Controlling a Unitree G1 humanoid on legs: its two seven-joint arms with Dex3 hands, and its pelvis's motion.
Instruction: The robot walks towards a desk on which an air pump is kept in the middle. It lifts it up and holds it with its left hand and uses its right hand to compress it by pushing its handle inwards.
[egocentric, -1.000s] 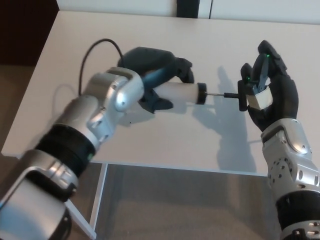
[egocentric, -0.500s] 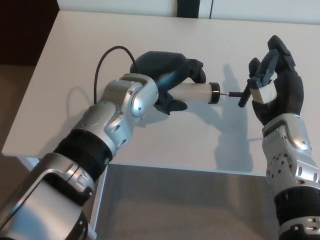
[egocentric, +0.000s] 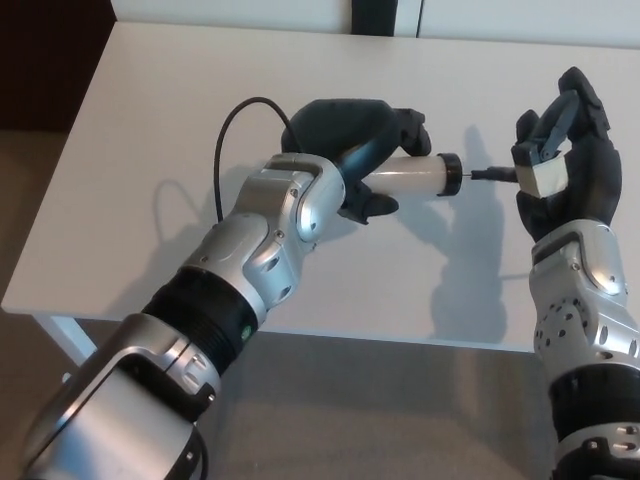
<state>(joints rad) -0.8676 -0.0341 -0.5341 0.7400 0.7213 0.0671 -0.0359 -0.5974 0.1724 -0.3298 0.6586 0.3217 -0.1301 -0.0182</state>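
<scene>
The air pump (egocentric: 415, 176) is a white barrel with a black end cap, held level above the white desk (egocentric: 130, 130). My left hand (egocentric: 350, 130) is shut around the barrel's left part. A thin rod (egocentric: 490, 173) runs right from the cap to the pump handle, which is in view just left of my right hand (egocentric: 565, 170). That hand is upright, its fingers curled over the beige thumb pad and set against the handle. The pump's black hose (egocentric: 235, 115) loops up behind my left forearm.
The desk's front edge (egocentric: 300, 330) runs below my arms, with the floor beneath it. A dark panel (egocentric: 45, 60) borders the desk on the left. A dark post (egocentric: 385, 15) stands beyond the far edge.
Both hands and the pump have shifted right and slightly up. The exposed rod between cap and handle is shorter than one second ago. The handle is still in view just left of my right hand.
</scene>
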